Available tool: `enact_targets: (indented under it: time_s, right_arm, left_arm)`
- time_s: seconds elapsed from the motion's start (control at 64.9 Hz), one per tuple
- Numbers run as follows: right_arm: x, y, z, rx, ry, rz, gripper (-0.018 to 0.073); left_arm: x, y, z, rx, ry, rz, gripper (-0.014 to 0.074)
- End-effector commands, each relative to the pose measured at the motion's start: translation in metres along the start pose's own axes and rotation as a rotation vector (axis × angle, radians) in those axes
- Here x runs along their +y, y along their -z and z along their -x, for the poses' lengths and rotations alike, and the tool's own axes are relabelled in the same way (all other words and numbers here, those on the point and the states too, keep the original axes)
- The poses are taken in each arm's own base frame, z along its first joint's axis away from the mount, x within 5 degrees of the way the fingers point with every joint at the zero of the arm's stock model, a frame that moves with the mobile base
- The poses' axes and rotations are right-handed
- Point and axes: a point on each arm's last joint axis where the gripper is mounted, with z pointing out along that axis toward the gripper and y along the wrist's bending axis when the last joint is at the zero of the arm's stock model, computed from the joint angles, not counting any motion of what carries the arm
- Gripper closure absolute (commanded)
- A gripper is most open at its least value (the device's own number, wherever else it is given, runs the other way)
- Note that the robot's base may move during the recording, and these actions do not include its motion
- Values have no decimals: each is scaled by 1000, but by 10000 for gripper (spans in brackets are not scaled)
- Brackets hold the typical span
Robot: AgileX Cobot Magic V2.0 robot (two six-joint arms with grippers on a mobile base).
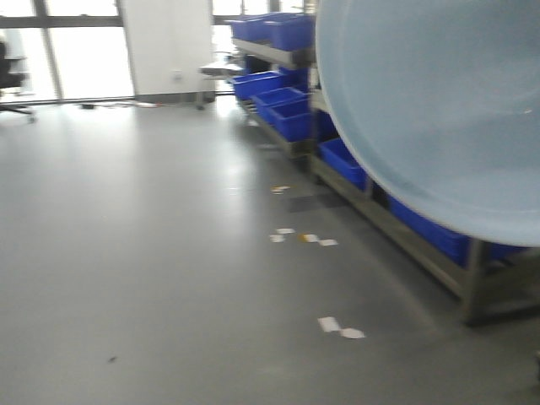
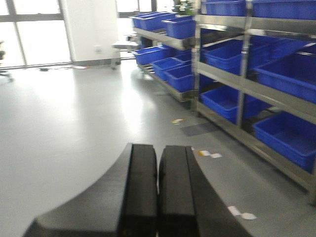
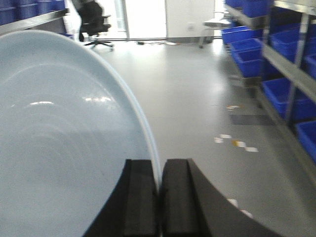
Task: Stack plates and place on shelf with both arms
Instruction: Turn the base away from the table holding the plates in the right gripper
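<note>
Right gripper (image 3: pixel 159 170): its two black fingers are pinched on the rim of a plate, with the thin pale edge running up between them.
Left gripper (image 2: pixel 158 153): fingers pressed together side by side, only a thin seam between them and nothing held.
Plate (image 3: pixel 64 148): pale bluish-white and glossy, with faint rings; held by its edge only. It fills the left half of the right wrist view and spreads away to the left of the fingers.
Plate from the front (image 1: pixel 439 110): raised in the air and turned steeply on edge, its round face toward the camera, cut off by the top and right borders. It touches no surface and covers part of the rack behind it.
Plate count: one rim shows at the fingers; whether a second plate lies against it I cannot tell.
Steel shelves (image 2: pixel 276 96): a rack of flat metal rails along the right side, well apart from both grippers.
Crates (image 2: pixel 291 74): blue plastic, sitting in rows on every tier.
Floor (image 2: pixel 74 123): smooth grey, with glare from the windows (image 1: pixel 84 51).
Scraps (image 2: pixel 210 155): small white and yellow bits lying on the floor near the rack.
Chair (image 3: pixel 96 22): black office chair, far back by the bright doorway.
</note>
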Motion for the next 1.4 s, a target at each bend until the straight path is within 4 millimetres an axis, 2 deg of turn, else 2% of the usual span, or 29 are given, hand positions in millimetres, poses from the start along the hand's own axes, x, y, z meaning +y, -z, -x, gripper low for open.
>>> enact_targets:
  time_s: [0.0,1.387]
  right_arm:
    - [0,2,21,-137,6,-9,502]
    - [0,2,21,-137,6,-9,502]
  left_arm:
    - [3,0,17,-101,0,26,514]
    - [3,0,17,-101,0,26,514]
